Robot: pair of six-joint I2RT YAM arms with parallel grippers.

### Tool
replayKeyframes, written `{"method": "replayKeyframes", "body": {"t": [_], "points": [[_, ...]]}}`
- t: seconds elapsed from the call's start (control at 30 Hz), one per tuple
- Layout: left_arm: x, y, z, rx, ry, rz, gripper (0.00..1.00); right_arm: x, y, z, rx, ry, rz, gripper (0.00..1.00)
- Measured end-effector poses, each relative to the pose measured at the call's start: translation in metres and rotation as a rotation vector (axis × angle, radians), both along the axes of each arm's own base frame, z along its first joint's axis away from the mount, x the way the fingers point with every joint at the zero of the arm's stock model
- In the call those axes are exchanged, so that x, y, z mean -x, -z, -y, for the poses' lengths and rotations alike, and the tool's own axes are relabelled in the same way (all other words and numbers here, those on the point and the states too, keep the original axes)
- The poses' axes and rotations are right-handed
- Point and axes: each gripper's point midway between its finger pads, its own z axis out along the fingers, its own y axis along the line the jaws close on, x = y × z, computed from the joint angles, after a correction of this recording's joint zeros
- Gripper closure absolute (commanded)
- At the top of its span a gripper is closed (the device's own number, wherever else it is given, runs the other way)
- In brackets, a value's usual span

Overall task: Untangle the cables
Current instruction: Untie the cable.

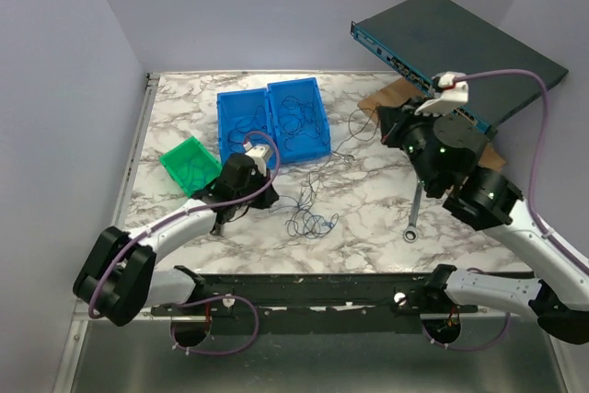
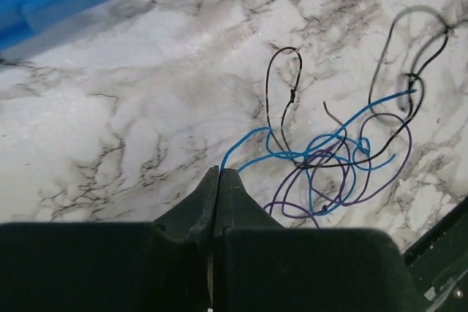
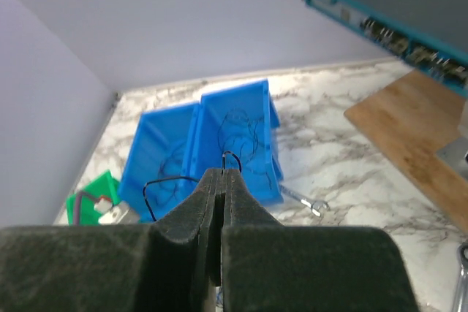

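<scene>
From above, the cables point(image 1: 310, 216) are lying knotted mid-frame on the table point(image 1: 368, 218), and more strands are sitting in the blue bins point(image 1: 241, 95) at upper centre. In the left wrist view, the left gripper point(image 2: 218, 174) is pinching a blue cable point(image 2: 245, 135) at lower centre, with the knot not yet loosened. In the right wrist view, the right gripper point(image 3: 221, 174) is clamping a dark cable point(image 3: 170, 179) at centre.
</scene>
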Motion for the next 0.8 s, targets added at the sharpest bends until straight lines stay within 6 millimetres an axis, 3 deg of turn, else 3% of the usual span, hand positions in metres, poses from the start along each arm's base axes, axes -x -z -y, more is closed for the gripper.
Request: {"method": "replayKeyframes", "body": {"t": [0.13,0.23,0.4,0.43,0.47,0.7,0.8], "points": [[-0.009,-0.012,-0.023,-0.033,-0.125,0.086,1.00,0.005,-0.042,0.029,-0.024,0.086,0.081,0.99],[-0.011,-0.025,-0.049,-0.042,-0.257,0.162,1.00,0.010,-0.062,0.052,-0.035,0.158,0.123,0.99],[-0.005,-0.048,-0.089,0.008,-0.444,0.316,1.00,0.017,-0.077,0.078,-0.042,0.241,0.161,0.99],[-0.002,-0.060,-0.110,0.053,-0.548,0.398,1.00,0.018,-0.082,0.086,-0.040,0.277,0.175,0.99],[-0.003,-0.064,-0.114,0.064,-0.579,0.411,1.00,0.017,-0.082,0.089,-0.032,0.295,0.177,0.99],[0.006,-0.080,-0.166,0.140,-0.890,0.471,1.00,0.018,-0.097,0.112,-0.026,0.415,0.221,0.99],[0.009,-0.079,-0.176,0.156,-0.946,0.487,1.00,0.024,-0.109,0.122,-0.064,0.430,0.257,0.99]]}}
